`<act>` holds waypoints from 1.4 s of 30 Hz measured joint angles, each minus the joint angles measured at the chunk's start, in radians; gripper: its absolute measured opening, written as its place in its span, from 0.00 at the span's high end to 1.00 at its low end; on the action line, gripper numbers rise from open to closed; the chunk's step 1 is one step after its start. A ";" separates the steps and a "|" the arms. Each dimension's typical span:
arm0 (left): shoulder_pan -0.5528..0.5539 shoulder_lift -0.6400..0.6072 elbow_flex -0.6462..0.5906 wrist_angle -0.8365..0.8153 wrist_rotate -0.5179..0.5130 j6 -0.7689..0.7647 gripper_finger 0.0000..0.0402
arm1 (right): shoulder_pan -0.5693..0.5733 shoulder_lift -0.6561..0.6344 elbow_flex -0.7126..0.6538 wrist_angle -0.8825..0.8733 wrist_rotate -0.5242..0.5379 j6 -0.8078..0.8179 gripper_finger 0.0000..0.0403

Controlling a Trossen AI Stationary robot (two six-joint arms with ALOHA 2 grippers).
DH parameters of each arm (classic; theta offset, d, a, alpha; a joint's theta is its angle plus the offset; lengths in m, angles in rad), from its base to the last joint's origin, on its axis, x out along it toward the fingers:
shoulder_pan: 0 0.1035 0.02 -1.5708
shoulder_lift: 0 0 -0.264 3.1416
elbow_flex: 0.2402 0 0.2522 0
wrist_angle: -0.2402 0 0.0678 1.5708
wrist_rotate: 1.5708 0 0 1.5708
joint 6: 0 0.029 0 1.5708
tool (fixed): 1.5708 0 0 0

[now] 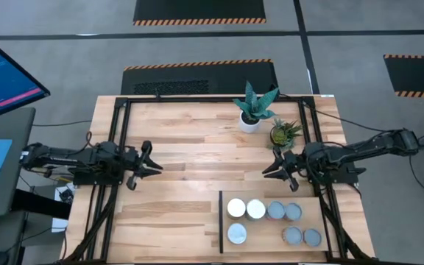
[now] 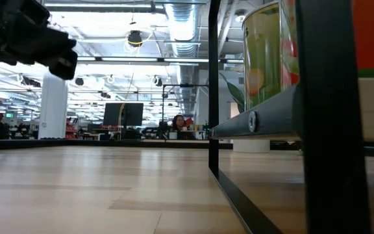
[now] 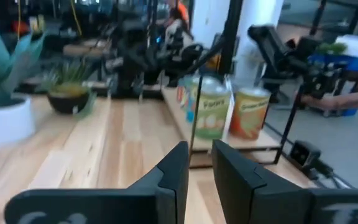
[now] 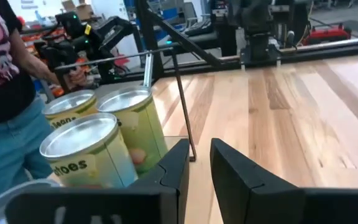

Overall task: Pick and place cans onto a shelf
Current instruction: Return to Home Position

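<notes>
Several cans (image 1: 256, 210) with silvery-blue or white tops stand upright on the light-wood shelf (image 1: 267, 234) at the table's near right; its black strip (image 1: 221, 221) runs along the left short edge. They also show in the left wrist view (image 3: 211, 112), the right wrist view (image 4: 79, 149) and the low view (image 2: 265, 52). My left gripper (image 1: 157, 168) is slightly open and empty over the table's left middle. My right gripper (image 1: 266, 171) is slightly open and empty, just beyond the shelf's far edge.
A white plant pot (image 1: 250, 118) and a small dark potted plant (image 1: 284, 134) stand at the far right, behind my right gripper. A black frame (image 1: 124, 147) rims the table. A person (image 4: 5, 93) stands beyond the table in the right wrist view. Bare wood lies between the two grippers.
</notes>
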 joint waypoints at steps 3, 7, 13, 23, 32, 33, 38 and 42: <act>0.000 -0.051 0.000 -0.005 -0.015 -0.013 0.85 | -0.004 0.003 0.000 -0.003 0.000 0.020 0.77; 0.000 -0.080 -0.001 -0.023 -0.046 -0.006 0.85 | -0.003 0.007 0.000 -0.031 0.000 0.019 0.77; 0.000 -0.078 -0.002 -0.035 -0.074 -0.020 0.85 | -0.003 0.007 0.000 -0.099 -0.001 0.019 0.77; 0.000 -0.076 -0.002 -0.162 -0.083 -0.020 0.85 | -0.003 0.007 0.000 -0.202 -0.001 0.019 0.77; 0.000 -0.075 -0.002 -0.167 -0.159 -0.024 0.85 | -0.003 0.007 0.000 -0.231 -0.001 0.019 0.77; 0.000 -0.075 -0.002 -0.169 -0.165 -0.024 0.85 | -0.003 0.007 0.000 -0.230 -0.001 0.019 0.77; 0.000 -0.075 -0.002 -0.175 -0.196 -0.021 0.85 | -0.003 0.007 0.000 -0.230 -0.001 0.019 0.77; 0.000 -0.075 -0.002 -0.177 -0.203 -0.018 0.85 | -0.003 0.007 0.000 -0.230 -0.001 0.019 0.77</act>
